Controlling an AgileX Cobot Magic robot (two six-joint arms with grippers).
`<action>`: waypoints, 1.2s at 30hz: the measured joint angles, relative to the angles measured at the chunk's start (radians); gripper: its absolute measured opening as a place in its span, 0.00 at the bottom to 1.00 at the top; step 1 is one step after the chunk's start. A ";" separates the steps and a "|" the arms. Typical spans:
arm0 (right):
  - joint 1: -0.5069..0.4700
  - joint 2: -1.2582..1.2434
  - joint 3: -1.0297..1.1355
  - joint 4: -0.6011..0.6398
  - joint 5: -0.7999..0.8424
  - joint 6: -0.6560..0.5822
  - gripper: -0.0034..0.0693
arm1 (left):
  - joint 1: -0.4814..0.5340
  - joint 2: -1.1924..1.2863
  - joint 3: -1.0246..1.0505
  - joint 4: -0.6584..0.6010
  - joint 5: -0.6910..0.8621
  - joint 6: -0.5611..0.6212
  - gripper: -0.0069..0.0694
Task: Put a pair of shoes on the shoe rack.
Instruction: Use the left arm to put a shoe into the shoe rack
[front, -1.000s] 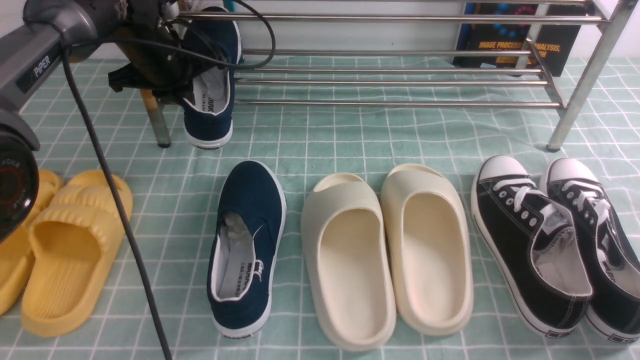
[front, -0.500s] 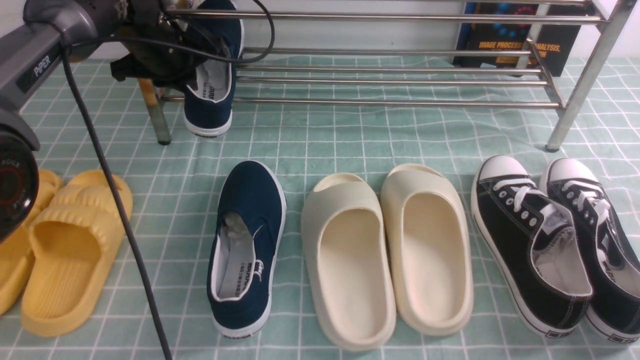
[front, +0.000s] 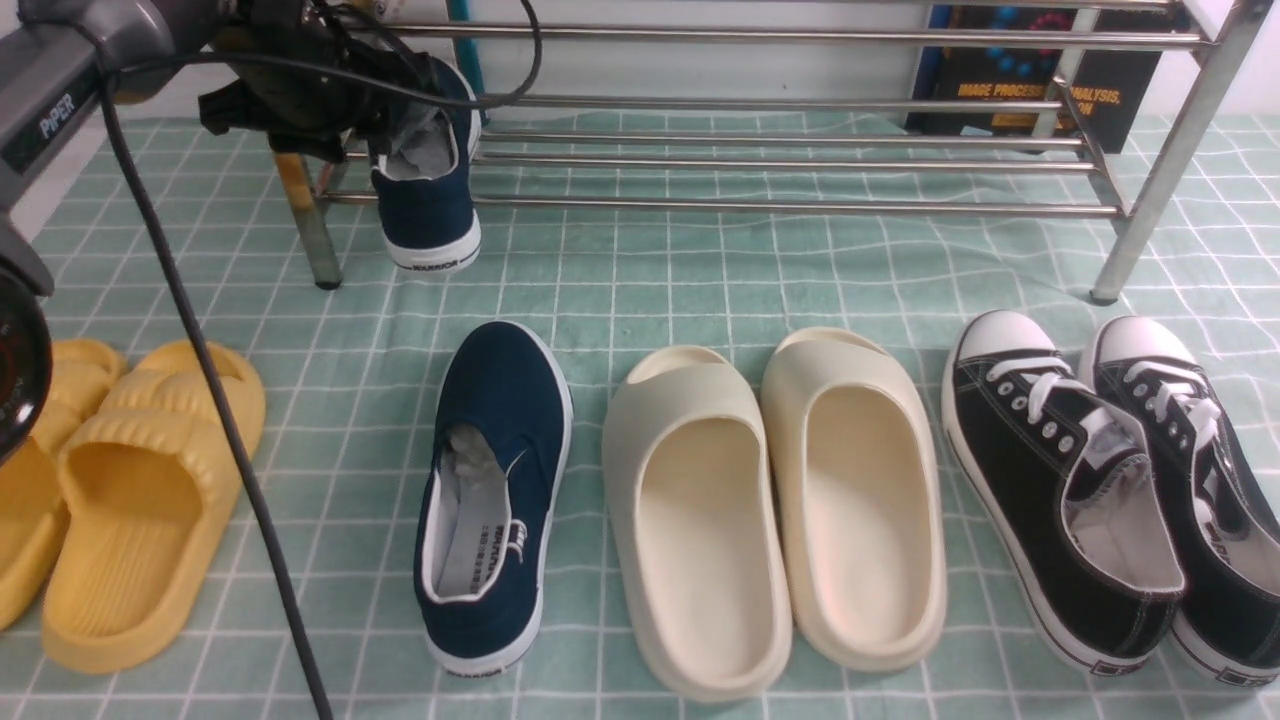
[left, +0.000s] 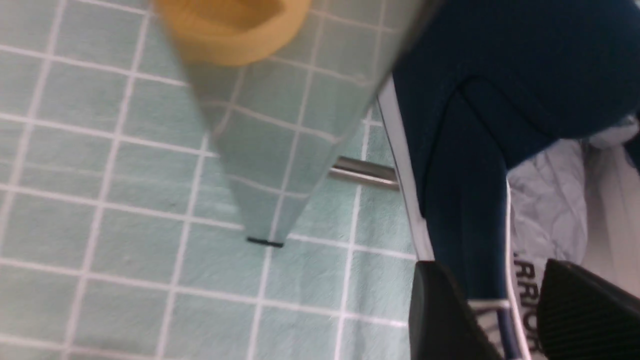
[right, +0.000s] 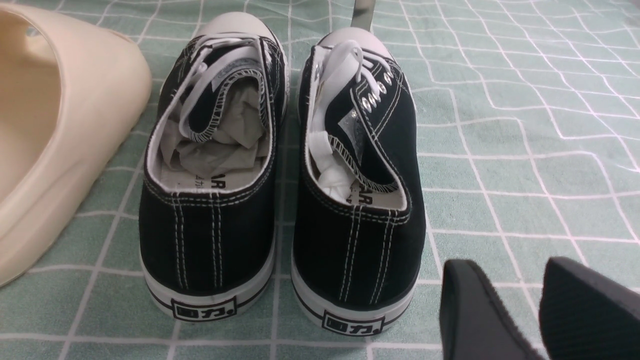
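Fingers (left: 440, 320) apart on the left gripper (left: 492, 280), navy shoe (front: 430, 210) side wall between them, seemingly seated on the shoe rack (front: 800, 207), so next, back out and fetch its mate (front: 495, 450).

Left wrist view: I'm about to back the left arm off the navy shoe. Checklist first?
1. Is the navy shoe on the shoe rack: ok, heel overhangs the front bar.
2. Is it seated firmly: cannot tell.
3. Jaws of the left gripper apart: ok.
4. Its fingers clear of the side collar: not ok, they straddle it.
5. Is the second navy shoe upright on the cloth: ok.
6. Is the right gripper open and empty: ok.
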 joint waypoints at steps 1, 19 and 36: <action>0.000 0.000 0.000 0.000 0.000 0.000 0.39 | -0.001 -0.013 0.000 0.012 0.013 0.000 0.47; 0.000 0.000 0.000 0.000 0.000 0.000 0.39 | -0.155 -0.163 0.250 0.001 0.215 0.143 0.07; 0.000 0.000 0.000 0.000 0.000 0.000 0.39 | -0.141 -0.052 0.217 0.279 -0.032 -0.151 0.07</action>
